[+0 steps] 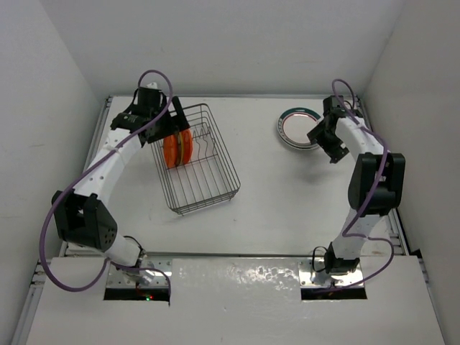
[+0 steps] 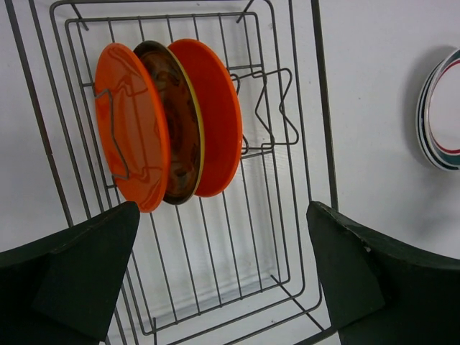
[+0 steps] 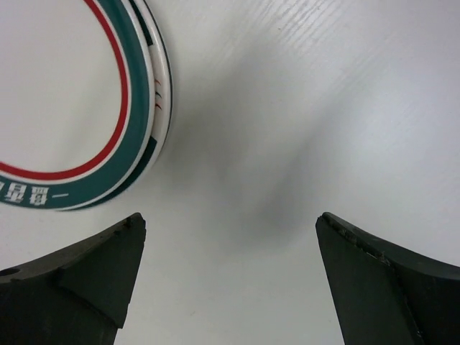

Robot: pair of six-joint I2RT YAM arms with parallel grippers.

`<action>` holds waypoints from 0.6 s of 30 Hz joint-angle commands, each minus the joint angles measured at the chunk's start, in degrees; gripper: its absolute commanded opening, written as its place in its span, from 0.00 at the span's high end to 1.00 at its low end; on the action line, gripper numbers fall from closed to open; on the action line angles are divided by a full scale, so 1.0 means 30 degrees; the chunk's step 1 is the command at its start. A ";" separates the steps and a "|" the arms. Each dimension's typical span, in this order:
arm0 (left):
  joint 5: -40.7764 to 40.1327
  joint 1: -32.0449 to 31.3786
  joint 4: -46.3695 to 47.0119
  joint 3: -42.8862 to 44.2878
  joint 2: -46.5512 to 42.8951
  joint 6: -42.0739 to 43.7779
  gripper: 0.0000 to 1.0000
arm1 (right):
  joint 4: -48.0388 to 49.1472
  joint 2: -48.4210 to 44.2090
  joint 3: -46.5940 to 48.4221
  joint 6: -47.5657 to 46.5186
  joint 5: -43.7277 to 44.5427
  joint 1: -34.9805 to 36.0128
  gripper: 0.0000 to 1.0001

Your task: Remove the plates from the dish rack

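Three plates stand on edge, packed close between the tines at the far end of the dish rack: two glossy orange ones flank a darker plate with a yellowish rim. The left gripper hovers over them, jaws wide and empty. The gaps look tight, so a finger could likely wedge against a neighbour or snag the thin wire and drag the light rack. Smooth glaze may also slip. The right gripper, also wide and empty, sits just beside the stacked white plates with teal-and-red rims on the matte bench. A careless move could nudge them.
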 commanded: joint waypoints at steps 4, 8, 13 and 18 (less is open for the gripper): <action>-0.0028 0.0057 0.0712 -0.0129 0.0285 -0.0358 0.08 | 0.0888 -0.3245 -0.1202 -0.2841 -0.0532 0.1289 0.01; -0.0644 0.0057 0.0594 -0.0188 0.1195 -0.0387 0.24 | 0.1918 -0.4800 -0.2724 -0.4130 -0.1559 0.2517 0.01; -0.0735 0.0641 0.1382 -0.0626 0.1929 -0.0738 0.36 | 0.2152 -0.6499 -0.4483 -0.4777 -0.1530 0.3429 0.01; 0.0615 0.1637 0.3228 -0.1594 0.2279 -0.1031 0.49 | 0.2152 -0.7466 -0.5598 -0.5245 -0.1706 0.3517 0.01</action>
